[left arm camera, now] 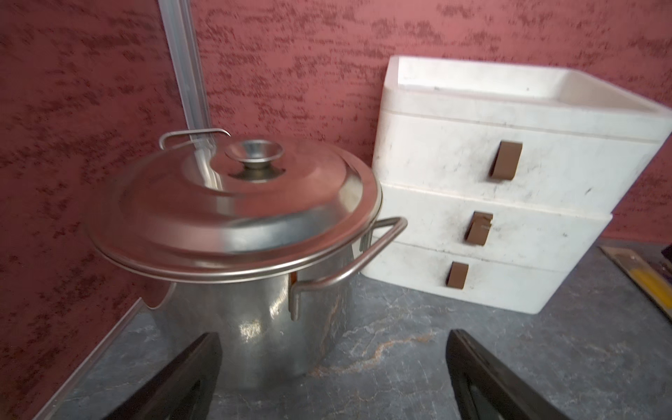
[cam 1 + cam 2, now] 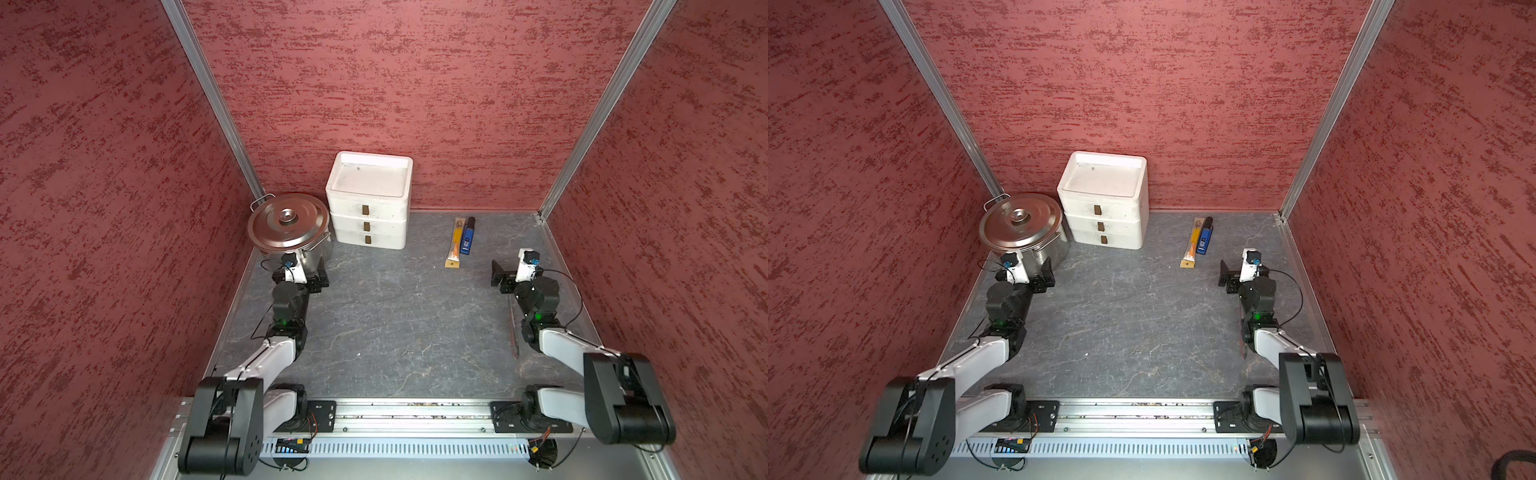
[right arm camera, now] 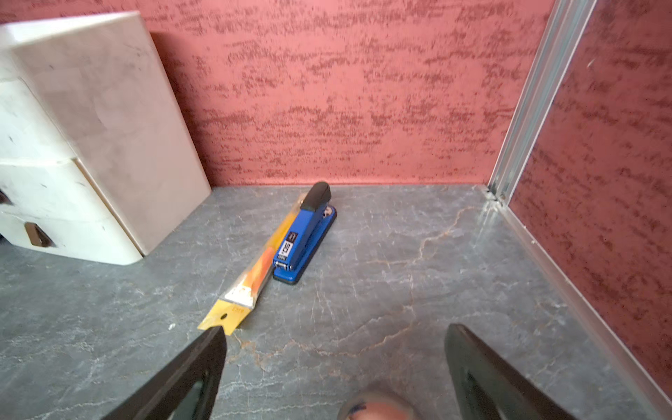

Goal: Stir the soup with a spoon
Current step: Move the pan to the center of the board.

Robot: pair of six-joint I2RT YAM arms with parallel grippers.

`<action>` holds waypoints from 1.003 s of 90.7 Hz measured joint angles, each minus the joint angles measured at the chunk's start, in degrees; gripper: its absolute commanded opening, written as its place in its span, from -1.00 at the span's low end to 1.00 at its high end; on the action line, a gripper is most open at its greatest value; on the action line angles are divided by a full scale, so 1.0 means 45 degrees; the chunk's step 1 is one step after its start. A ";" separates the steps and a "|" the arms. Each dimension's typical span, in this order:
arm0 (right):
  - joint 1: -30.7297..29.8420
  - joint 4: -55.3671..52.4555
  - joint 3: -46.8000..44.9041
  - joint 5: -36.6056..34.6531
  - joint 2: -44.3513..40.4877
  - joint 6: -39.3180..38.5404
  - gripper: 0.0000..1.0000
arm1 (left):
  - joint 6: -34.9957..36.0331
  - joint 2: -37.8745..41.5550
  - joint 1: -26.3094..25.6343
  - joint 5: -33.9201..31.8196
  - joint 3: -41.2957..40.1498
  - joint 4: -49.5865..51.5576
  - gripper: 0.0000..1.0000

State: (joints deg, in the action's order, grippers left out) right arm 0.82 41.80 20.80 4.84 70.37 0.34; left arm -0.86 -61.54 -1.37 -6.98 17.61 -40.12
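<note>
The shiny steel stockpot (image 2: 311, 255) stands in the back left corner with its round lid (image 2: 287, 222) on it, so the soup is hidden. My left gripper (image 2: 318, 272) is open just in front of the pot's wall (image 1: 254, 327), with nothing between its fingers (image 1: 203, 363). The slim silver spoon (image 2: 514, 332) lies on the grey floor at the right, partly under my right arm. A blurred rounded end of the spoon (image 3: 378, 405) shows below my right gripper (image 3: 336, 329), which is open and empty above the floor.
A white three-drawer unit (image 2: 370, 199) stands beside the pot against the back wall. A blue stapler (image 2: 468, 239) and an orange-yellow stick in a clear wrapper (image 2: 455, 243) lie ahead of the right gripper. Red walls close in three sides.
</note>
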 measured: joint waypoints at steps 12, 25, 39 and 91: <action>-0.0010 -0.3419 0.1661 0.0301 -0.1491 0.0884 0.97 | -0.1807 0.2268 -0.0068 -0.1302 0.0962 0.3633 1.00; -0.0257 -0.7062 0.4163 0.1059 -0.2040 0.2642 0.81 | -0.5183 0.3604 -0.0015 -0.2035 0.3687 0.8670 1.00; -0.1617 -0.9826 0.6018 0.2288 -0.1690 0.4779 0.70 | -0.7810 0.3653 0.0029 -0.1608 0.6989 1.3561 1.00; -0.8378 -1.1050 1.1696 0.4556 0.4337 1.1016 0.41 | -0.9044 0.3225 0.0087 0.3667 1.1647 2.2168 1.00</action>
State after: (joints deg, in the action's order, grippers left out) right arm -36.88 -7.92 73.43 25.34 89.89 49.91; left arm -41.56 -47.03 -0.97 9.52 70.02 59.64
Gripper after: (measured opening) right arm 0.719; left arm 0.998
